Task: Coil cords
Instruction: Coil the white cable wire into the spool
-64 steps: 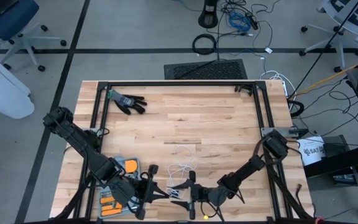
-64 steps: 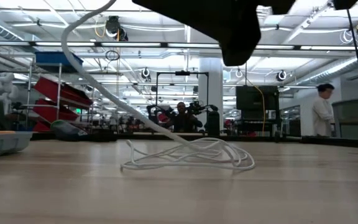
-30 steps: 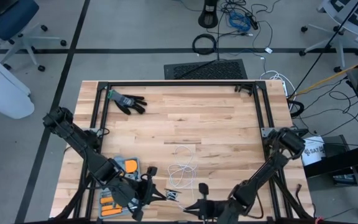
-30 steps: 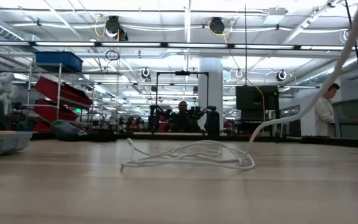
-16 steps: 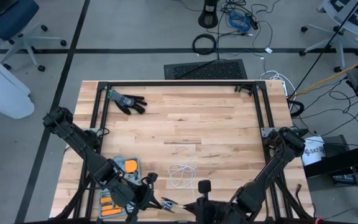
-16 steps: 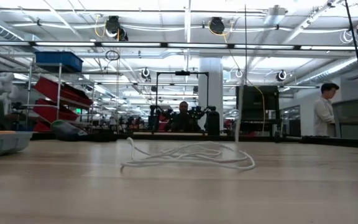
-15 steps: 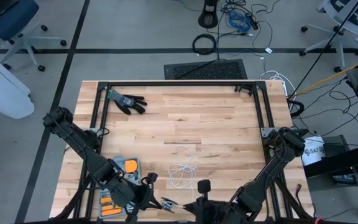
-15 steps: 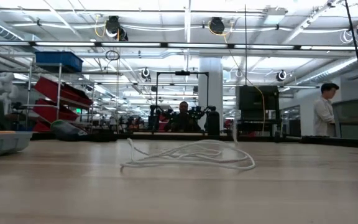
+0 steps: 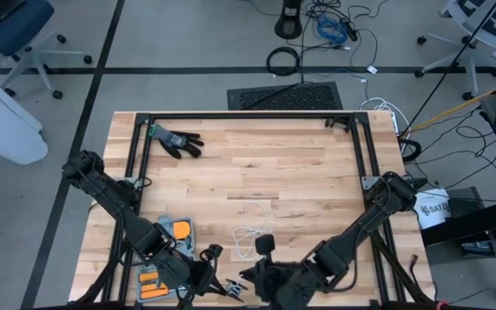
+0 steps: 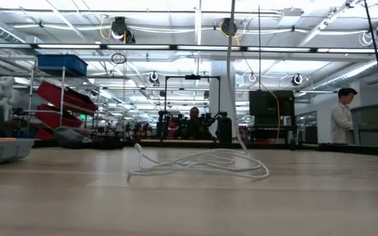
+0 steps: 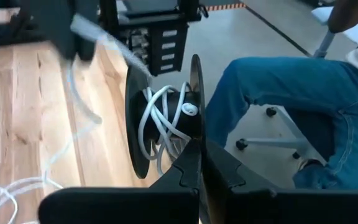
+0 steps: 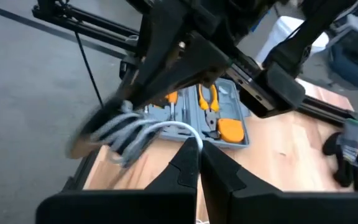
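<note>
White cord [image 9: 250, 234] lies in loose loops on the wooden table [image 9: 300, 172], a little below the middle of the high view and just above the two grippers, and one strand of it climbs straight up out of the pile and leaves the top of the low view near the centre. Both arms reach into the bottom centre of the high view and meet there. At the lower left of centre, the left gripper [image 9: 224, 287] has its fingers pressed together on the edge of a black spool [image 11: 166, 121]; in the left wrist view that spool stands on edge in the middle of the picture, with several turns of the cord wound around its black hub. Just to the right of it, the right gripper [image 9: 246, 283] has its fingers pinched shut on the cord, and the right wrist view shows the white strand arching out from between the fingertips toward the blurred spool at the left of the frame. A grey tool case [image 9: 164, 254] with orange-handled tools lies at the lower left of the table, beside the left arm. Near the upper left corner of the table, well apart from everything else, rests a black glove [image 9: 177, 140].
</note>
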